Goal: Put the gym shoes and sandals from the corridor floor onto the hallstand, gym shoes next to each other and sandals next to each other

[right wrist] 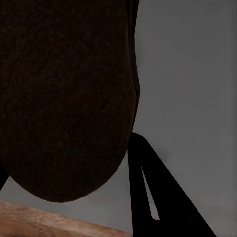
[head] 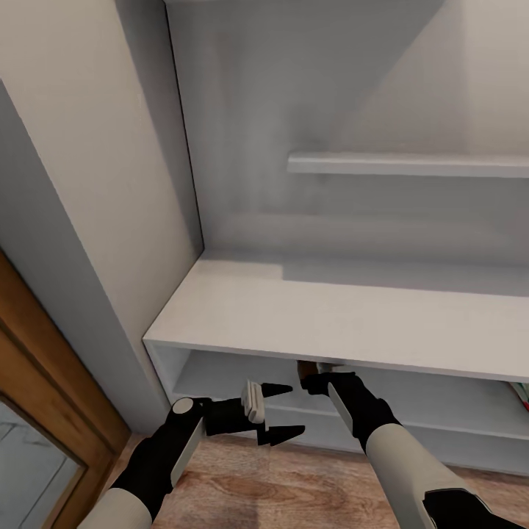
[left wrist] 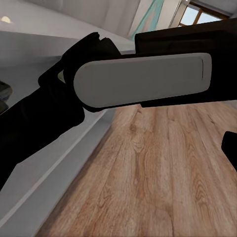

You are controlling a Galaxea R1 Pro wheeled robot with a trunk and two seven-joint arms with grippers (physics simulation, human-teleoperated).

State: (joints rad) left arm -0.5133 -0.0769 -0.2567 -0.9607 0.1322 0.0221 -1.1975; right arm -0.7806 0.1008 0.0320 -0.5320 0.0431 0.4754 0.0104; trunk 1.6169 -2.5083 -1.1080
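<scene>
1. I see a sandal (right wrist: pixel 64 98) as a dark brown oval sole close to my right wrist camera; I read no brand or writing on it, and its rounded end points down toward the corridor floor (right wrist: pixel 29 219).
2. From my head camera, a brown bit of it (head: pixel 303 369) sits just under the front edge of the hallstand (head: pixel 323 316).
3. My right gripper (head: pixel 323 378) reaches there; its fingers appear to pinch the sandal.
4. My left gripper (head: pixel 278 411), before the hallstand's lower shelf, has fingers spread, holding nothing.
</scene>
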